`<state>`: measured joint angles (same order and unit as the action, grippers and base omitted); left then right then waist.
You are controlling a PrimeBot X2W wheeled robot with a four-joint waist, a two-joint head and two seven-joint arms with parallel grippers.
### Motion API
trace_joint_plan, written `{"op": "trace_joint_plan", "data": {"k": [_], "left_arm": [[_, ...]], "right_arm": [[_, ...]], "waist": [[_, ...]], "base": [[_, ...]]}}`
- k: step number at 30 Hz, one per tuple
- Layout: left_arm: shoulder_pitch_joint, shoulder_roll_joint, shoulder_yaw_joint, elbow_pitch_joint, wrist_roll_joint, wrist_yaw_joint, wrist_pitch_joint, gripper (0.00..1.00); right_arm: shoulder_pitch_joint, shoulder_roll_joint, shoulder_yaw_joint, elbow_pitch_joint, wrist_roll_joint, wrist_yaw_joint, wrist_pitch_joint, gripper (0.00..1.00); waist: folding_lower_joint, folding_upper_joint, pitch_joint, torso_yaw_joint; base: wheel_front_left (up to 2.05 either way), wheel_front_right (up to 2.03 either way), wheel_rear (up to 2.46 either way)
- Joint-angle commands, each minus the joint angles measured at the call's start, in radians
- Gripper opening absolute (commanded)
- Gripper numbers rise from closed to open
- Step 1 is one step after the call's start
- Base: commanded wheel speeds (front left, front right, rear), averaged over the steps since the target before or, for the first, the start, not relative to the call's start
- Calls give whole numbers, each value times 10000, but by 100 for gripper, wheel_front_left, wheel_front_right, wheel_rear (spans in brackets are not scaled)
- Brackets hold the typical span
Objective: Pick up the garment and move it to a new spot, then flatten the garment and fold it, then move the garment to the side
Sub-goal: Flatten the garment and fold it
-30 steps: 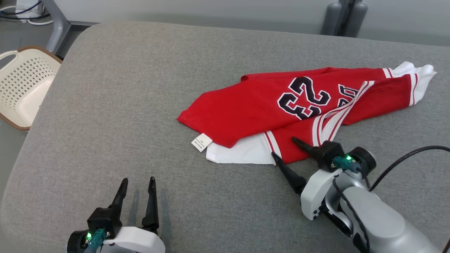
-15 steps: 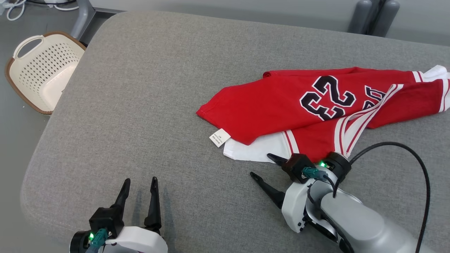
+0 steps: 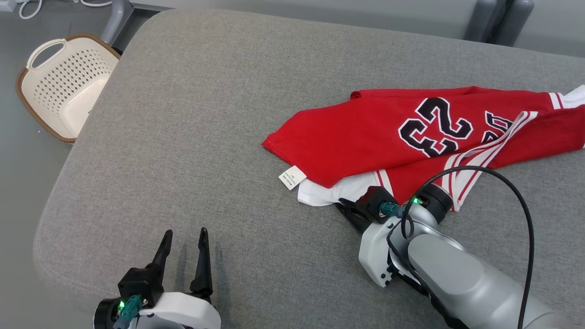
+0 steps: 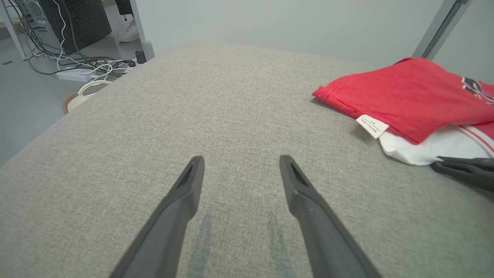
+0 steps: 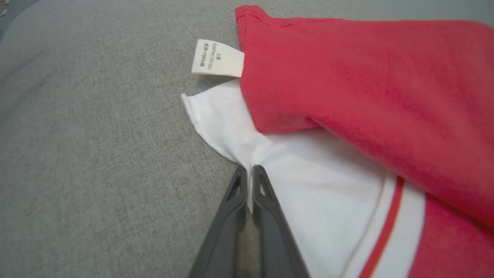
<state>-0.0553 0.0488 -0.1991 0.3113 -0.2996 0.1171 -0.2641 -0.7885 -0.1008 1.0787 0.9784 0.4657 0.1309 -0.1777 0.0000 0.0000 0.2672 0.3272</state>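
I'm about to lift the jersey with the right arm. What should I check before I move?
1. Right gripper shut on the garment: ok. Its fingers pinch the white edge.
2. Layers caught in the pinch: cannot tell. White cloth shows at the tips, but how many layers is unclear.
3. Left gripper out of the way: ok. It is open and apart from the garment.
4. Room for a new spot: ok. The grey surface shows bare to the garment's left.
5. Right arm's cable: cannot tell. It arcs over the garment's striped part and might snag.
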Motion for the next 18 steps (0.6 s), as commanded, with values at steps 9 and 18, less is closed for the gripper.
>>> {"op": "trace_joint_plan", "data": {"k": [9,18], "left_arm": [[121,40,372,2,181,-29,2,100],[256,37,640,49,485,-262,2,100]], "right_arm": [[734,-665,118,116,371,-12,-718,0],[1975,-1988,-222,-1377,571,-4,-828,0]], "waist": [[0,0,-514,-615],[0,0,-1160,-1564]], "base": [[0,0,0],[0,0,0]]}}
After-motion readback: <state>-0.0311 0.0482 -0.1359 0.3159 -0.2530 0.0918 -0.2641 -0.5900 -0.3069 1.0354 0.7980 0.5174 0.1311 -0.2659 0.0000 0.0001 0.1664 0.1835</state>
